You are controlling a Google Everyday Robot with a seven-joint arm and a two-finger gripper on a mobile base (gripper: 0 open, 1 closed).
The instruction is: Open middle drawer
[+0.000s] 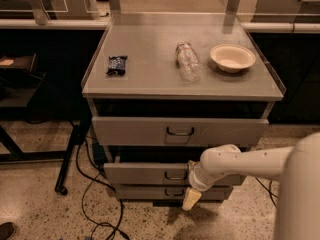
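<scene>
- My gripper [191, 198] hangs at the lower centre of the frame, in front of the cabinet. Its cream tip points down at the floor, below the level of the handle I want. It is spread wide.
- My arm [245, 163] comes in from the lower right and crosses the right half of the drawer fronts. I read that as a side approach, which keeps the handle itself uncovered.
- The middle drawer [140, 174] is the second front down, at the lower centre of the frame. Its dark loop handle [176, 175] sits just left of my wrist, close to it but not gripped.
- There is a dark gap above that front, and it seems to stand slightly forward of the bottom drawer [145, 192]. That is not only the angle, so I judge it partly open.
- The top drawer [130, 130] juts out towards the viewer and overhangs the one below. That is probably why I am working low and from the front, not reaching down from above.
- To hook the loop, the tip would need to rise and shift left.
- On the cabinet top [150, 79], a dark snack packet [116, 65] lies to the left. A clear bottle [187, 61] lies on its side in the middle, and a pale bowl [232, 58] sits to the right. A jerky pull could set the bottle rolling.
</scene>
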